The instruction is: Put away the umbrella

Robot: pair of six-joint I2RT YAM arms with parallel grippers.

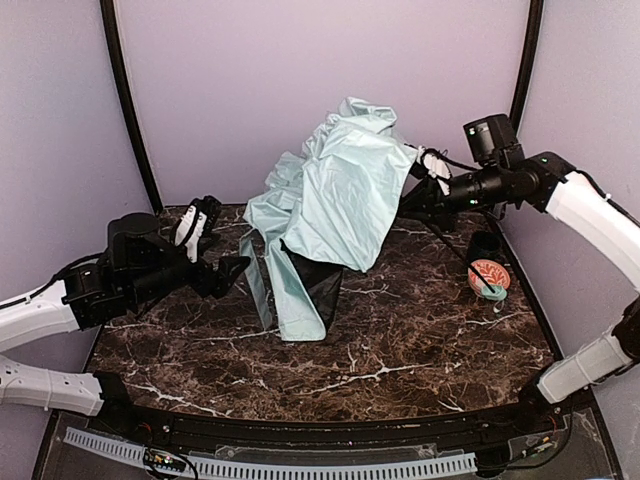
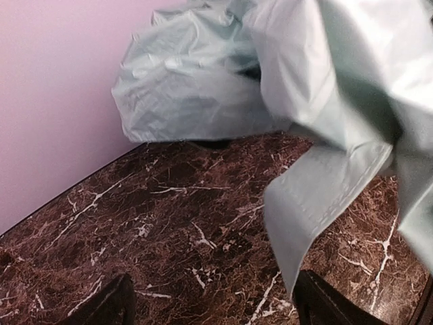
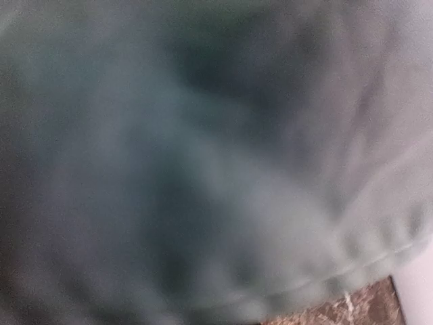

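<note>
The umbrella (image 1: 335,200) is half-collapsed, its pale mint-green fabric bunched up above the table's middle, with black lining (image 1: 312,280) showing below. Its lower folds hang above the marble. A thin black shaft (image 1: 455,255) slants down to the right to the small mint handle (image 1: 492,293). My right gripper (image 1: 415,185) is pressed into the fabric's right edge, which is drawn up to it; its fingers are hidden. In the right wrist view, blurred fabric (image 3: 203,156) fills the frame. My left gripper (image 1: 232,270) is open and empty, just left of a hanging fabric flap (image 2: 325,203).
An orange-and-white patterned round object (image 1: 488,272) sits on the dark marble table (image 1: 400,360) at the right, beside the handle. Lilac walls close in the back and sides. A black rail runs along the near edge (image 1: 300,440).
</note>
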